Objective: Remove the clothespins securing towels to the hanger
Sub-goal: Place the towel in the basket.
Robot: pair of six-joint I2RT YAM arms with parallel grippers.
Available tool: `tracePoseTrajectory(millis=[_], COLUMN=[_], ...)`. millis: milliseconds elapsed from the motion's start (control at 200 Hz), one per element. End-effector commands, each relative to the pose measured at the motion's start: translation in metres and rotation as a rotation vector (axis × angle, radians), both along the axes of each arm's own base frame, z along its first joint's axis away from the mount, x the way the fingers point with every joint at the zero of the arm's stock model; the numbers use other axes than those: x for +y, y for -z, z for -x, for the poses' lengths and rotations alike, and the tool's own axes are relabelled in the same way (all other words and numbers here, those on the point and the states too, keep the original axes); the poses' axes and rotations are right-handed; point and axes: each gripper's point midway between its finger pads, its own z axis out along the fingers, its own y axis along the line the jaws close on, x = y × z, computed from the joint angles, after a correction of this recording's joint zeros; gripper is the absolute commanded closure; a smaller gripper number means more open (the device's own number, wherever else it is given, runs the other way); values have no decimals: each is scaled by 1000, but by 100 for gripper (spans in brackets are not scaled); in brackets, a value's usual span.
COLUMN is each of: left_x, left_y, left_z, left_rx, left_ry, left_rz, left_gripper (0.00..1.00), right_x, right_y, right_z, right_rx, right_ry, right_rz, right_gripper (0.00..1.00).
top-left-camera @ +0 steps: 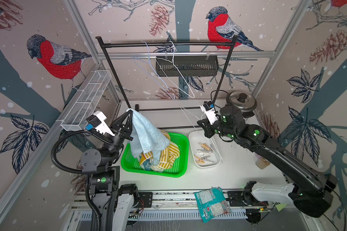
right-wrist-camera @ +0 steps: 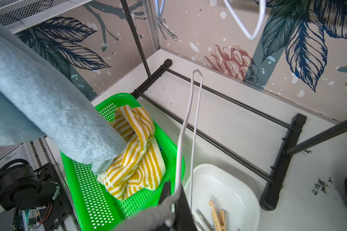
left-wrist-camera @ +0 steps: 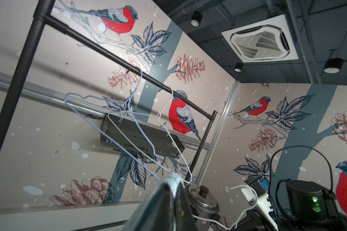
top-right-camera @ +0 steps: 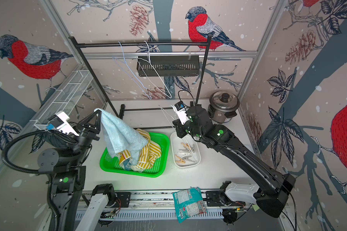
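Left pincer (top-left-camera: 129, 111) was raised, tips together, clamped on one corner of the light-blue towel (top-left-camera: 146, 136); the wrist view showed blue terry squeezed between the tips (left-wrist-camera: 173, 181). The towel hung down from that pincer, and its lower end rested on the yellow striped towel (top-left-camera: 168, 154) bunched in the green basket (top-left-camera: 180, 172), which sat below the pincer and to the side toward the other arm. A bit of the teal towel (top-left-camera: 146, 163) showed under the striped one at the basket's near edge. Right pincer (top-left-camera: 205, 131) was shut on the wire of a white hanger (right-wrist-camera: 188, 120); its wrist view showed the wire pinched right at the tips (right-wrist-camera: 173, 197) and running away from them over the table. The clothespins (top-left-camera: 203, 153), tan wood and pale grey, lay loose in the white tray (top-left-camera: 192, 136), just below the right pincer and beside the basket. The black rack rail (top-left-camera: 168, 44) stood well above and behind both pincers, with a bluish hanger (top-left-camera: 148, 66) and a second white hanger (top-left-camera: 180, 76) hooked on it. A rice cooker (top-left-camera: 241, 102) sat just behind the right pincer. A snack packet (top-left-camera: 211, 203) lay at the front edge, well apart from both.
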Motion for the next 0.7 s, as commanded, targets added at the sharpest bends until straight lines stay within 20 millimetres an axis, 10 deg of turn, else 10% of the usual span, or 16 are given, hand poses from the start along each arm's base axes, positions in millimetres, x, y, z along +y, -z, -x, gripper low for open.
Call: tracePoseTrajectory(millis=[0,200,695], left_x=[2,-11,-29], left_y=[32,122,169], left_z=[-13,-28,15], left_rx=[83,327,451], left_ry=[18,111,195], left_rz=[70,79,40], left_gripper=[100,100,100], right_x=[-2,-5,-1], right_y=[-6,-9,-5], right_z=[-4,-4,-8], right_rx=[-19,-25,-12], right_ry=[24,37,35], right_rz=[-25,-34,-31], right_gripper=[100,100,100])
